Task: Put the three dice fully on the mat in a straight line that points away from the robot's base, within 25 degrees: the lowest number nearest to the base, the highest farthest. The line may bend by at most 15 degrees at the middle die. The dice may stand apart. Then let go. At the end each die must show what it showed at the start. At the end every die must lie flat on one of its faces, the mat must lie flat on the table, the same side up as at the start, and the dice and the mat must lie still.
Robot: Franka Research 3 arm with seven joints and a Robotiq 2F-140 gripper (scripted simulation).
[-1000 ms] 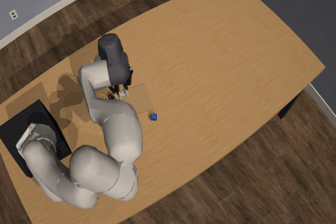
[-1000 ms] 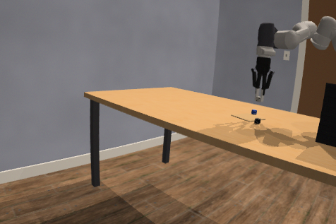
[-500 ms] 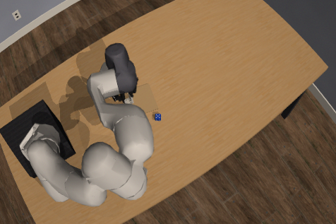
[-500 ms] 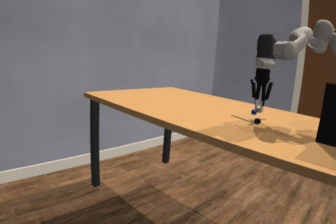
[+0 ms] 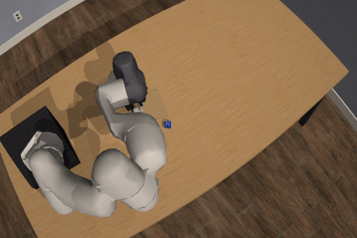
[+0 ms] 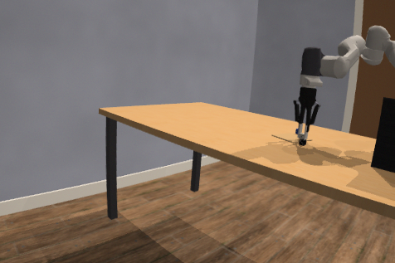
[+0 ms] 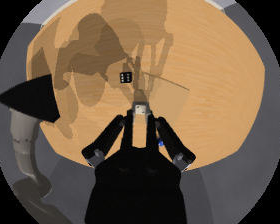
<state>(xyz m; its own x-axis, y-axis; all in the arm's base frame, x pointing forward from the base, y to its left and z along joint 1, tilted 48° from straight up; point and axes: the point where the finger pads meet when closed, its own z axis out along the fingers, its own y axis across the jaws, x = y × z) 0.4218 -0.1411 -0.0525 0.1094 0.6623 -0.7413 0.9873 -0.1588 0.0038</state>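
My gripper [image 5: 138, 109] [image 6: 304, 133] [image 7: 140, 106] is shut on a white die [image 7: 140, 108] [image 5: 138, 108] and holds it low over the thin tan mat [image 5: 157, 101] [image 7: 172, 99] [image 6: 281, 137]. A black die [image 7: 126, 76] [image 6: 302, 142] lies on the bare table beside the mat, just ahead of the fingertips; the arm hides it in the overhead view. A blue die [image 5: 167, 124] [image 7: 161, 143] lies on the bare table just off the mat's corner, on the side nearer the table's front edge. The black die's top face shows six.
The robot's black base block [image 5: 15, 142] [image 6: 383, 132] stands at the table's left end. The arm's elbow and links [image 5: 142, 138] hang over the table beside the mat. The wooden table [image 5: 244, 63] stretches far to the right.
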